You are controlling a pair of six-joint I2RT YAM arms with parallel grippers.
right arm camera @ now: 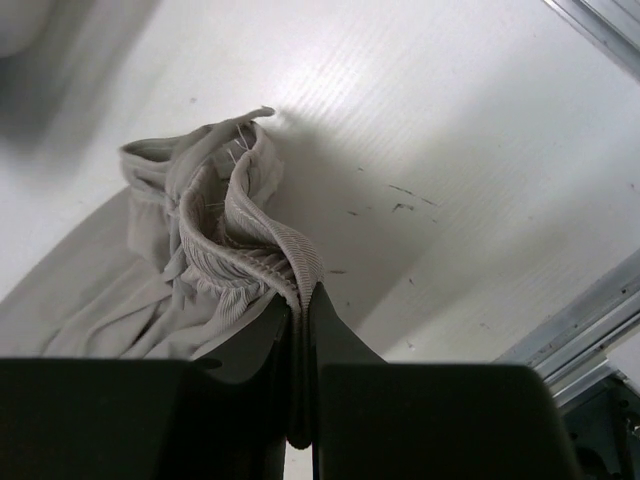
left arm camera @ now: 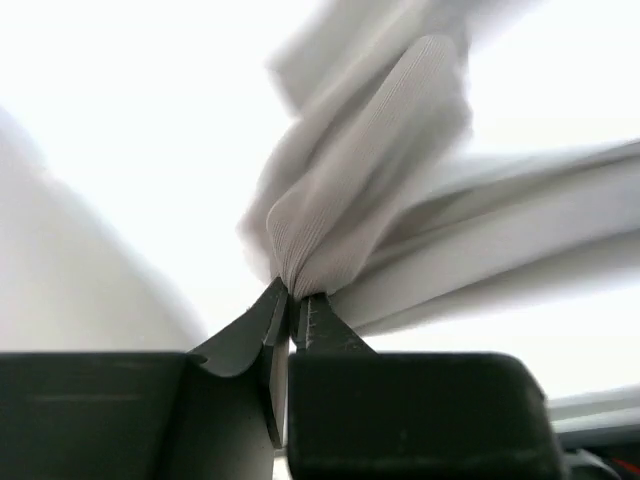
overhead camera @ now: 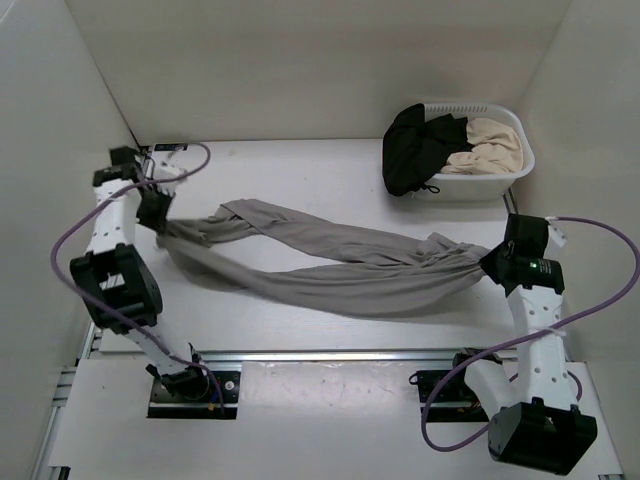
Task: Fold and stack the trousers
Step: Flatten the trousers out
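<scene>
Closest to the near edge of the desk, toward its right side, the right fingers were pressed together on a bunched, ribbed band of the grey trousers, pinching it tight. From there the trousers stretched across the middle of the desk as two long, sagging legs, running toward the left edge. There, a little farther back, the left fingers were clamped shut on a ribbed fold at the other end. In the far right corner sat a white laundry basket, with a black garment spilling over its left rim and a beige garment lying beside it inside.
</scene>
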